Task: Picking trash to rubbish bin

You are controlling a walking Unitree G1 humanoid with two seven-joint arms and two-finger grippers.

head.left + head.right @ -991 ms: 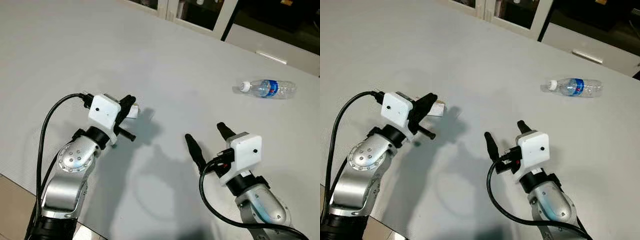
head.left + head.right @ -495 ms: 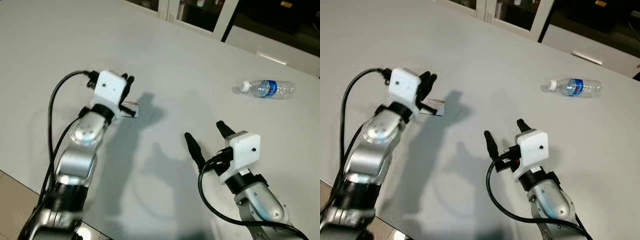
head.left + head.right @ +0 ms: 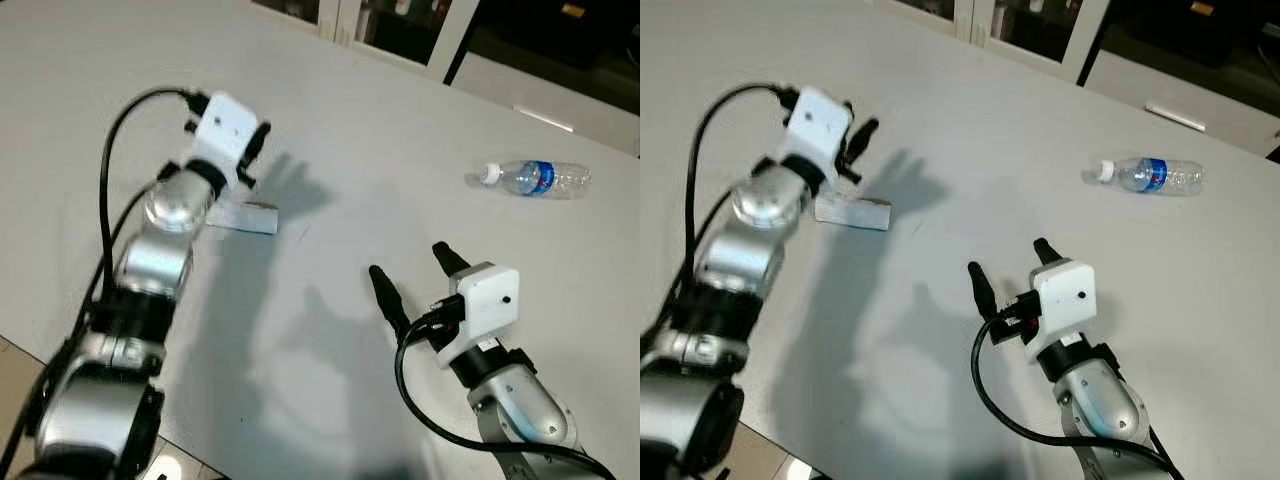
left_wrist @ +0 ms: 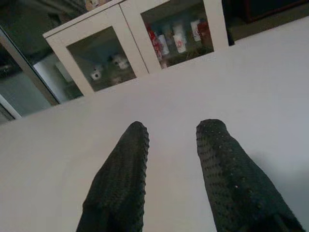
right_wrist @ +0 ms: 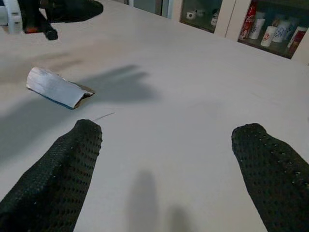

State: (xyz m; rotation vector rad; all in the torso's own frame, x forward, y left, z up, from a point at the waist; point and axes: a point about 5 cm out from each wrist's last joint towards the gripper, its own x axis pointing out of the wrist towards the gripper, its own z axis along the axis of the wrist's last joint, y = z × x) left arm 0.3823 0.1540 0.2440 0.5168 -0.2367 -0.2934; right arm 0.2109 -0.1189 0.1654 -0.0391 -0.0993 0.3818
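I read this as a home room: white glass-door cabinet [image 4: 145, 53] holding cups [image 5: 268, 34] at 12 o'clock.

Right tool [image 5: 166, 169] spread; crumpled, possibly foil, wrapper [image 5: 58, 87] ahead.

A pale grey matte table top [image 3: 330, 130], a blue-labelled clear plastic bottle [image 3: 533, 178] and a silver-grey flattened wrapper [image 5: 58, 87] were seen.

The left gripper [image 3: 255, 150] is largely hidden behind its own white camera housing [image 3: 222, 122] — only dark finger edges show. The flattened wrapper [image 3: 852, 212] lies partly under the left arm [image 3: 160, 235], its near end covered. The cabinet [image 4: 140, 43] holds cans and cups too small to identify — the bottle's label [image 3: 543, 176] is unreadable.
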